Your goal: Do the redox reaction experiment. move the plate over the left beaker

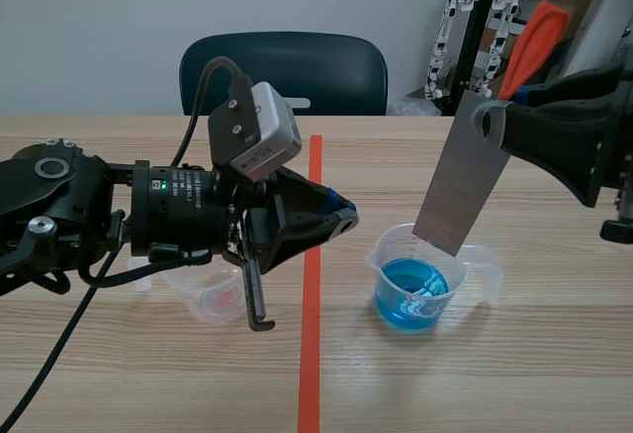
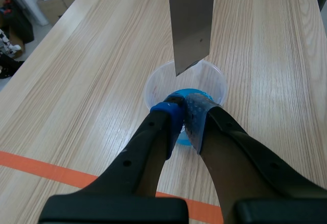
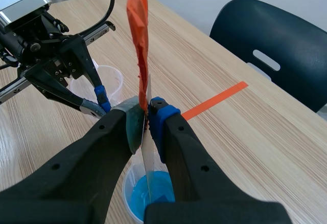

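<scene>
Pale wood-grain table (image 1: 148, 384) runs back to a grey wall and a dark blue chair (image 1: 297, 67), with an orange-red tape line (image 1: 312, 354) splitting it. My right gripper (image 3: 148, 114) is clamped on the top of the flat grey metal plate (image 1: 460, 186). The plate hangs slanted with its lower corner at the mouth of the clear plastic beaker of blue liquid (image 1: 415, 290); I cannot tell whether that corner is below the rim. If I sweep across without lifting first, I judge it could hook the rim and tip the liquid out. The target, the clear plastic beaker with a pinkish trace in its bottom (image 1: 208, 295), sits across the tape. My left gripper (image 2: 185, 110), pads pressed together on nothing, hovers between the two beakers, its arm lying above the target. That arm is my bigger worry, since a straight path would knock the plate against it. With the plate pinched only near its top, a knock could swing it or slip it loose. If the corner is wet, it may also drip blue onto the table on the way.
</scene>
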